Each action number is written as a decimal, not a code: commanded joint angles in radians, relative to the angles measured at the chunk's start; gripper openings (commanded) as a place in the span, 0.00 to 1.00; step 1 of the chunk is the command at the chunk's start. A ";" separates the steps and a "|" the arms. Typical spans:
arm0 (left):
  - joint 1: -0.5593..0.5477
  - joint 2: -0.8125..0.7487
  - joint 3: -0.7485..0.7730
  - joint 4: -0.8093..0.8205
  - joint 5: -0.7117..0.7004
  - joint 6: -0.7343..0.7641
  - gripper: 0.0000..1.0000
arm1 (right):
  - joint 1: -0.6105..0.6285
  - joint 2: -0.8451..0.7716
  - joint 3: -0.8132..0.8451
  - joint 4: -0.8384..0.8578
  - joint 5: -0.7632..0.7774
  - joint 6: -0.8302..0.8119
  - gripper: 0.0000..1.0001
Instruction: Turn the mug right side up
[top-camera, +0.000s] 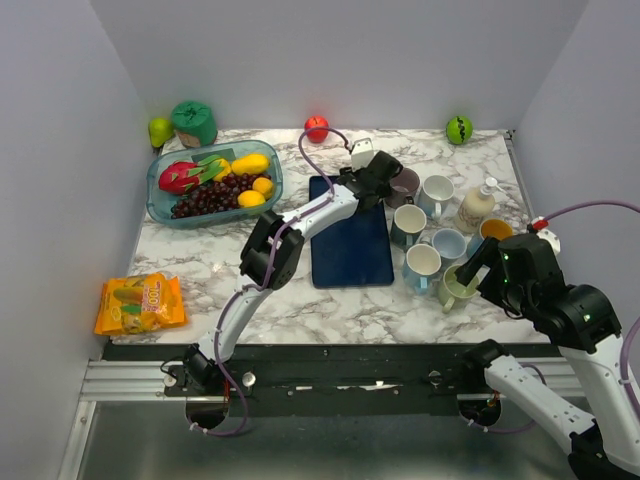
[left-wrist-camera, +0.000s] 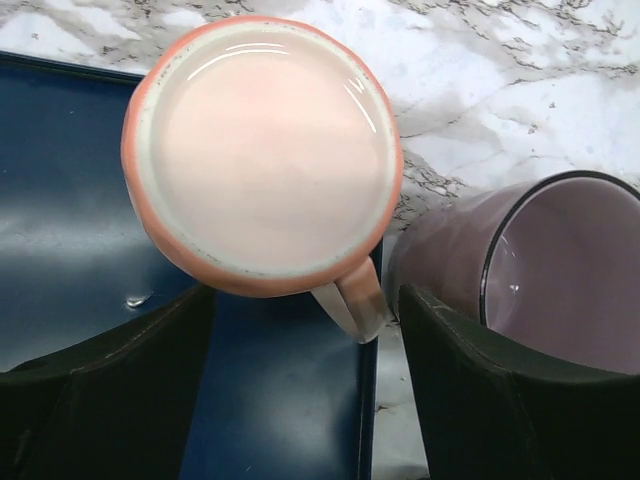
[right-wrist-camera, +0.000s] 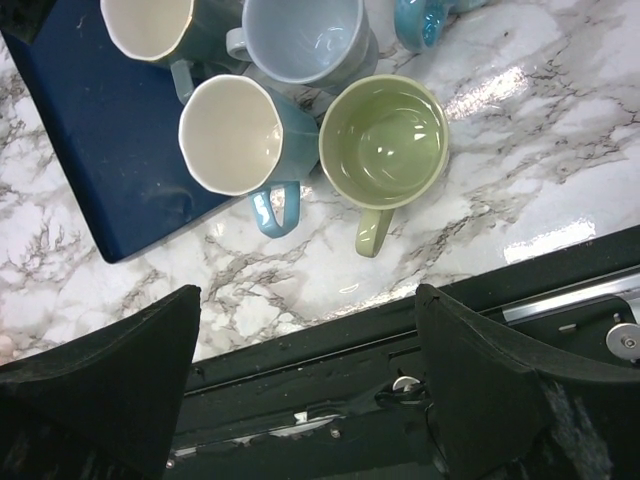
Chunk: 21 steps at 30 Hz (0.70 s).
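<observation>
A pink-orange mug (left-wrist-camera: 262, 150) stands upside down on the blue mat (left-wrist-camera: 60, 200), its flat pale base facing up and its handle (left-wrist-camera: 350, 300) pointing toward my left gripper. My left gripper (left-wrist-camera: 305, 300) is open, one finger on each side of the handle, touching nothing. In the top view the left gripper (top-camera: 378, 183) covers this mug at the mat's far right corner (top-camera: 350, 240). My right gripper (right-wrist-camera: 305, 295) is open and empty above the table's front edge, near a green mug (right-wrist-camera: 383, 140), and it also shows in the top view (top-camera: 482, 265).
A purple mug (left-wrist-camera: 540, 270) sits close right of the pink one. Several upright mugs (top-camera: 425, 240) cluster right of the mat, with a cream bottle (top-camera: 475, 205). A fruit bowl (top-camera: 215, 183) is at the back left and a snack bag (top-camera: 140, 303) at the front left.
</observation>
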<state>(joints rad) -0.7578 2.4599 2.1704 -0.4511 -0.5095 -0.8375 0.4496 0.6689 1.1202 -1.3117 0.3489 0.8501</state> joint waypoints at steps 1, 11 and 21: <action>0.018 0.008 0.008 -0.001 -0.061 -0.029 0.75 | -0.006 0.001 0.029 -0.037 -0.008 -0.020 0.93; 0.017 -0.139 -0.182 0.052 -0.099 0.044 0.51 | -0.006 -0.006 0.013 -0.017 -0.002 -0.028 0.93; 0.018 -0.187 -0.248 0.135 -0.060 0.166 0.59 | -0.006 -0.014 -0.017 0.009 -0.022 -0.029 0.92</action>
<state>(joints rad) -0.7410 2.3302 1.9308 -0.3859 -0.5571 -0.7380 0.4496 0.6647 1.1168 -1.3163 0.3481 0.8360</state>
